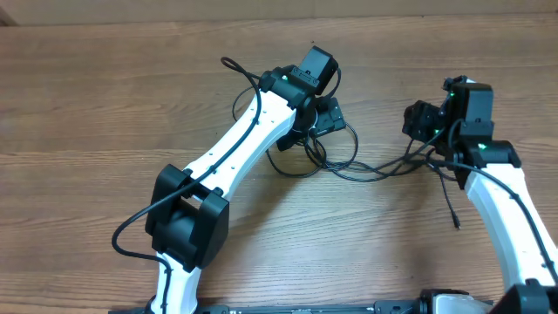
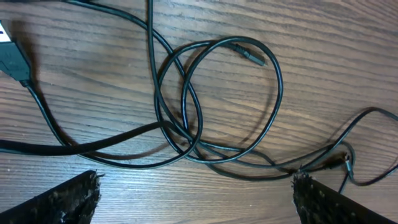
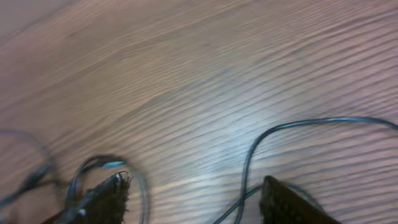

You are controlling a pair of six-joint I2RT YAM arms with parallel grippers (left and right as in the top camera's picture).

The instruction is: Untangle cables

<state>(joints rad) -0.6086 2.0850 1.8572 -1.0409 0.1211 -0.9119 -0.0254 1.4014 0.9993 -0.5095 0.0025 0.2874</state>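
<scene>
The thin black cables (image 1: 370, 172) lie in tangled loops on the wooden table between the two arms. One strand trails to a plug end (image 1: 456, 222) by the right arm. My left gripper (image 1: 324, 113) is open just above the loops. In the left wrist view the cables (image 2: 186, 106) cross in overlapping loops ahead of the open fingers (image 2: 196, 194), with a small plug (image 2: 252, 56) at the top and a larger plug (image 2: 12, 59) at the left. My right gripper (image 1: 418, 122) is open over the right end. In its wrist view a cable (image 3: 249, 158) runs between the spread fingers (image 3: 193, 199).
The wooden table (image 1: 105, 105) stretches bare to the left and along the back. A thicker black arm wire (image 1: 131, 227) hangs by the left arm's base. The right arm's white link (image 1: 514, 218) lies next to the trailing plug.
</scene>
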